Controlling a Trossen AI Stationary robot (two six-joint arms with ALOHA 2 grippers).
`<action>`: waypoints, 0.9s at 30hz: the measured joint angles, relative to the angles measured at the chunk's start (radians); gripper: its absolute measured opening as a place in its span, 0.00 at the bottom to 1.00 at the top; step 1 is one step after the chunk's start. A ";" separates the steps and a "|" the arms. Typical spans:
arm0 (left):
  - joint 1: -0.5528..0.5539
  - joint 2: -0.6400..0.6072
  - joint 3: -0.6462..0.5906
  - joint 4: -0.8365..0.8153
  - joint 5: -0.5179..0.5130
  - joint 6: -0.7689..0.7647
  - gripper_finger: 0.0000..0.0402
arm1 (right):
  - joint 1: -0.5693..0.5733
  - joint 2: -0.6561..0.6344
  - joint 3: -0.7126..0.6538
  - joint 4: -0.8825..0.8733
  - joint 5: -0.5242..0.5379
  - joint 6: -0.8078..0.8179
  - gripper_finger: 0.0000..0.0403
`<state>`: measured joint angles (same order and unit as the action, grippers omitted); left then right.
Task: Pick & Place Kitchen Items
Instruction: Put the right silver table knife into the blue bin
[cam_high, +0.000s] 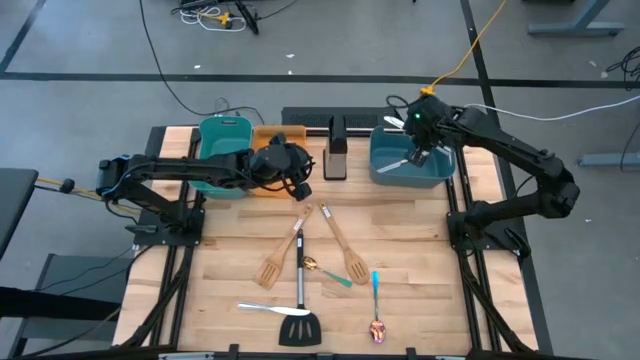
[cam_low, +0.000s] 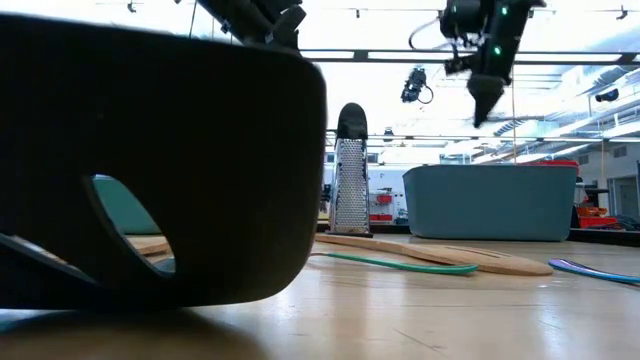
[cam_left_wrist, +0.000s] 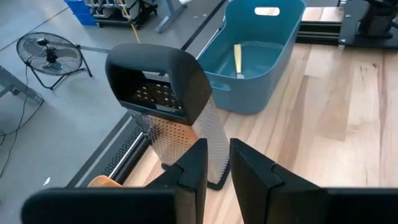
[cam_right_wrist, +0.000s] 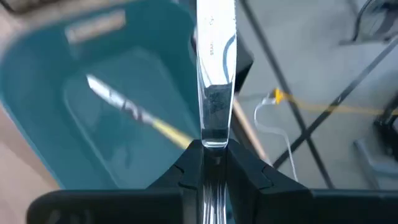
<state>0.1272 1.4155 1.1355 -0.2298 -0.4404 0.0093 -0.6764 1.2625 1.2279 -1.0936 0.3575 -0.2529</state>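
My right gripper (cam_high: 415, 152) hangs above the blue bin (cam_high: 385, 170) at the far right and is shut on a silver knife (cam_right_wrist: 214, 74). My left gripper (cam_high: 296, 185) hovers by the orange bin (cam_high: 266, 135), facing the steel grater (cam_left_wrist: 180, 124). Its fingers (cam_left_wrist: 217, 162) stand a narrow gap apart with nothing between them. On the table lie two wooden spatulas (cam_high: 270, 265) (cam_high: 345, 252), a black slotted turner (cam_high: 300, 322), a silver knife (cam_high: 265, 308), and a gold (cam_high: 312, 265) spoon with a green handle and a copper (cam_high: 377, 329) spoon with a blue handle. My right gripper pinches the silver knife between its two fingers near its middle (cam_right_wrist: 214, 134). The fingers point down and the knife lies across them, sticking out on both sides. It hangs clear above the inside of the blue bin (cam_right_wrist: 56, 93).
A teal bin (cam_high: 222, 140) stands left of the orange one. The grater (cam_high: 336, 150) stands upright between the orange and blue bins. A yellow-handled utensil (cam_right_wrist: 130, 112) lies in the blue bin. The turner's head (cam_low: 150, 150) fills the near left of the low view.
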 joint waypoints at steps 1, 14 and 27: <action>0.000 0.000 0.000 0.000 0.000 0.000 0.18 | -0.008 0.000 -0.021 -0.001 0.000 -0.004 0.12; -0.002 0.000 0.000 -0.008 0.000 0.000 0.18 | -0.028 0.000 -0.164 0.144 -0.054 -0.084 0.12; -0.002 0.000 0.000 -0.010 0.000 0.001 0.18 | -0.055 -0.001 -0.171 0.168 -0.141 -0.130 0.12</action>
<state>0.1251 1.4151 1.1355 -0.2401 -0.4404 0.0101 -0.7319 1.2617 1.0572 -0.9259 0.2165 -0.3824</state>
